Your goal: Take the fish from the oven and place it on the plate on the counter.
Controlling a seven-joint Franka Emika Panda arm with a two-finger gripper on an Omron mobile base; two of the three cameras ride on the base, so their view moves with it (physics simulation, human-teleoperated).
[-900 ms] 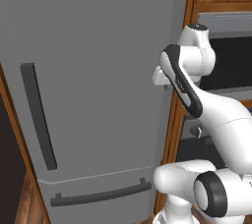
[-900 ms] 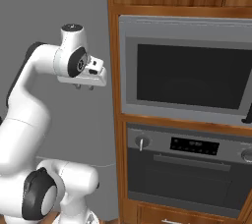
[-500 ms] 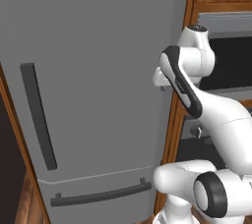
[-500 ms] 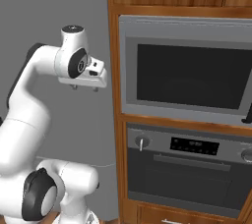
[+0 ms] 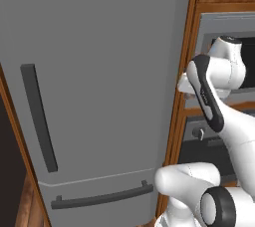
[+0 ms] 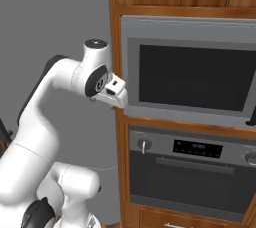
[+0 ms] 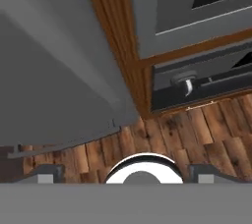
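Big grey fridge (image 5: 99,86) on the left, oven (image 6: 192,172) shut low on the right, so the fish, I'd guess, sits hidden inside. Gripper (image 6: 114,92) hovers high, jaws wide and empty. Best drop squarely onto the oven handle (image 6: 195,164) first.

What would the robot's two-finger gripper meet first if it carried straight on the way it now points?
Probably the brown wooden plank floor. The open gripper points down in front of the wood cabinet post, between the tall grey fridge and the steel-fronted oven; depth is unclear.
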